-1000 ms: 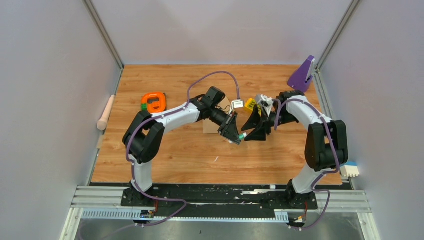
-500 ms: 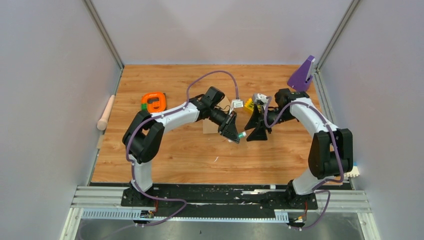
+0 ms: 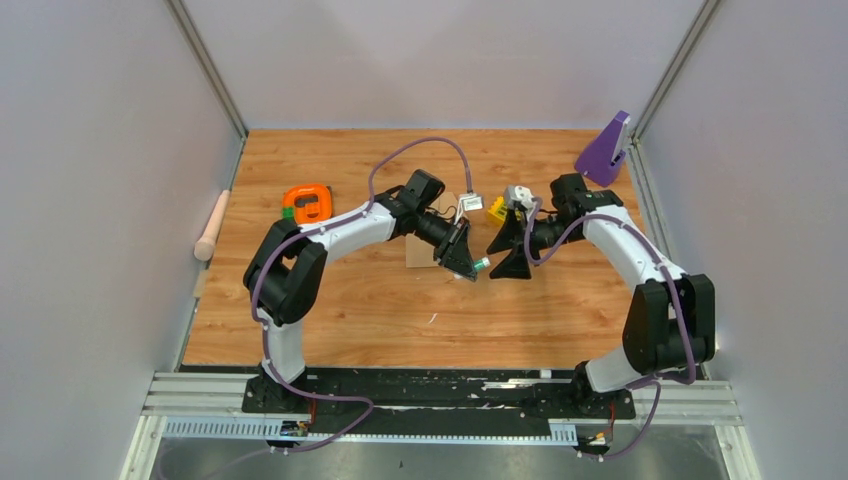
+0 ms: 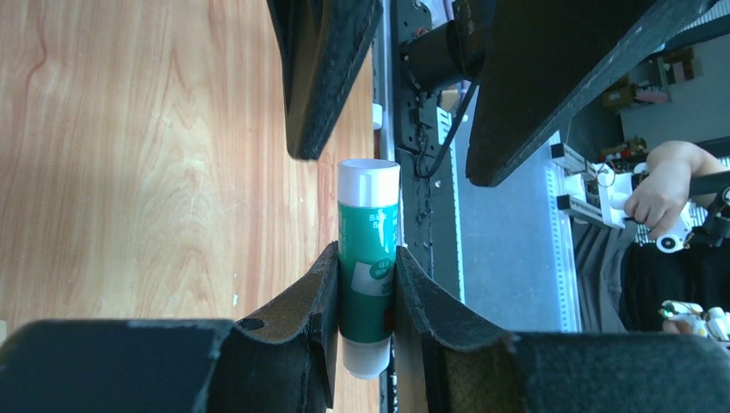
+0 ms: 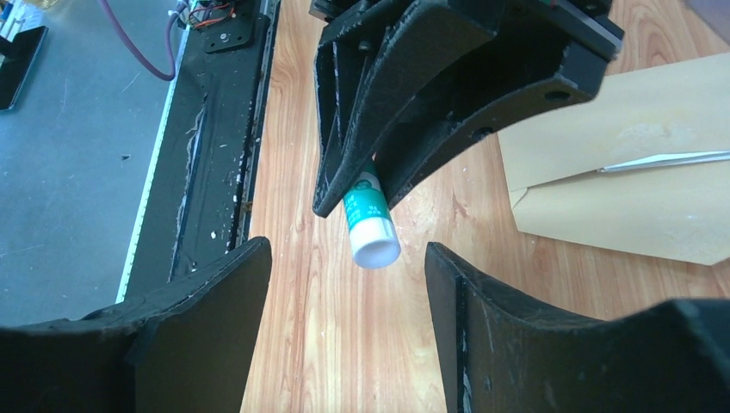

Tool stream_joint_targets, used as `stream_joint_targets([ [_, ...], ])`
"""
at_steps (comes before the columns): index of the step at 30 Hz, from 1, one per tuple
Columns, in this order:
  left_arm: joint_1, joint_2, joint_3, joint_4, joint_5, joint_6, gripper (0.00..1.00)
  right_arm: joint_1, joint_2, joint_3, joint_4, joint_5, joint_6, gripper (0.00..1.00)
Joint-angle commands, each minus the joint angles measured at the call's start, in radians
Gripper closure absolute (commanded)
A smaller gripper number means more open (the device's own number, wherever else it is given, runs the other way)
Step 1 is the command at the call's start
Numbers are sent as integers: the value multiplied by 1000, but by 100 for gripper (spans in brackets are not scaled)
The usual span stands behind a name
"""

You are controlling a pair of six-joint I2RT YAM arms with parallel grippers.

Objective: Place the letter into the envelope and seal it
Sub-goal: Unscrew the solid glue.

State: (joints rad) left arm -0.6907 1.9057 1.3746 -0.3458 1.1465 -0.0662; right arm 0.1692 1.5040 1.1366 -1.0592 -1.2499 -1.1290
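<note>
My left gripper point(image 4: 368, 258) is shut on a green glue stick point(image 4: 368, 249), gripping its lower body; the white end point(image 5: 375, 248) points at my right gripper. My right gripper point(image 5: 344, 249) stands open just short of that white end, touching nothing. In the top view the left gripper point(image 3: 470, 268) and right gripper point(image 3: 493, 262) face each other above the table's middle. The tan envelope point(image 5: 620, 181) lies flat under the left arm, partly hidden in the top view point(image 3: 418, 252). A thin white edge, probably the letter point(image 5: 663, 160), shows at the envelope's opening.
An orange tool point(image 3: 307, 203) lies at the back left and a wooden cylinder point(image 3: 211, 227) at the left edge. Small yellow and white items point(image 3: 497, 208) sit behind the grippers. A purple stand point(image 3: 605, 148) occupies the back right corner, a white block point(image 3: 698, 340) the right edge.
The right gripper's jaws have spread wider and that arm's elbow has swung out to the right. The left gripper, still holding the glue stick, has shifted slightly toward the back.
</note>
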Motion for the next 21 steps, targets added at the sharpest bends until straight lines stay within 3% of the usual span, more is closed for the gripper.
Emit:
stream_joint_targets([
  [1,2,-27,2,35,36,-11,100,39,21,1,41,-35,20,33],
  [21,2,-23,3,41,65,-19,100,62,32,2,53,-46,36,44],
])
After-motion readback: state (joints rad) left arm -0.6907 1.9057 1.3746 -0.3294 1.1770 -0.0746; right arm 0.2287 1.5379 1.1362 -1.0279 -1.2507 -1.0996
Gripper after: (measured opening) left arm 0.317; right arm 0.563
